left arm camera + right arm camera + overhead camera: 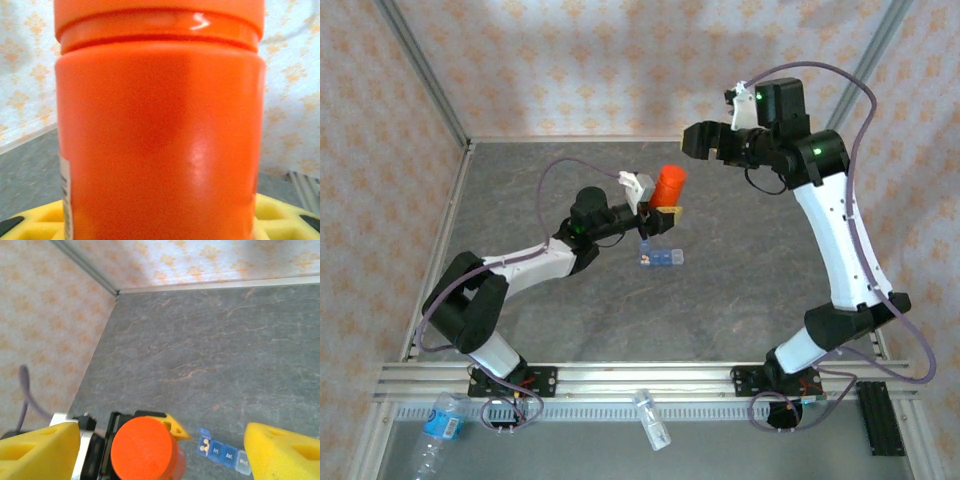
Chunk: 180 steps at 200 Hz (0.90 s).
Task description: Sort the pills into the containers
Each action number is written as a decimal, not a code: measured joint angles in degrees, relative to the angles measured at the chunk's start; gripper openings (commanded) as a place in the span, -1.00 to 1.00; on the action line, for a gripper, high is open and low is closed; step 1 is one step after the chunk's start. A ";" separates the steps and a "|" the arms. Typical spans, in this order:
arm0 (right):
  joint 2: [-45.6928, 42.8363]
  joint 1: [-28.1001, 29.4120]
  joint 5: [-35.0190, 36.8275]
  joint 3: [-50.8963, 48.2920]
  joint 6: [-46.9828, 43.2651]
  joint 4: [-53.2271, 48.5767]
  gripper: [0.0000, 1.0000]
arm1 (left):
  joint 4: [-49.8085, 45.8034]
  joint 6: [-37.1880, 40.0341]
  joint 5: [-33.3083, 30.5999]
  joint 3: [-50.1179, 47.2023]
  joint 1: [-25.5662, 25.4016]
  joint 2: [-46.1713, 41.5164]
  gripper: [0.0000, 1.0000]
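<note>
two arms work over one grey table (750,290). the left gripper (656,200) is clenched around one orange vial (670,184), held upright with its cap on. in the left wrist view the vial's body stands between two yellow pads (280,215). one blue pill organizer (661,257) lies flat on the table just beside the vial, on the side toward the arm bases, a single row of about four compartments. in the right wrist view its end compartment (204,444) stands open with at least two small tan pills inside. the right gripper (704,140) hangs released high over the vial, its two yellow fingers (42,450) spread wide. two clear bottles lie on the front ledge: one blue-labelled bottle (438,428) and one plain bottle (652,420).
</note>
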 measured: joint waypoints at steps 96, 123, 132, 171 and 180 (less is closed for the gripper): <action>6.12 1.84 -5.86 3.89 -12.52 -11.43 0.54 | 2.38 -8.68 10.86 4.15 0.35 3.65 -1.00; 6.32 2.32 -5.95 3.89 -13.29 -11.67 0.41 | 2.36 -9.03 10.99 4.15 0.35 3.76 -1.00; 6.32 2.43 -6.03 3.89 -13.31 -11.67 0.37 | 2.38 -9.03 10.99 4.17 0.35 3.76 -1.00; 6.32 2.51 -6.84 3.85 -13.62 -11.67 0.19 | 2.36 -9.01 10.97 4.24 0.35 3.76 -1.00; 6.32 2.54 -7.08 3.74 -13.62 -11.65 0.18 | 2.36 -9.01 10.97 4.24 0.35 3.76 -1.00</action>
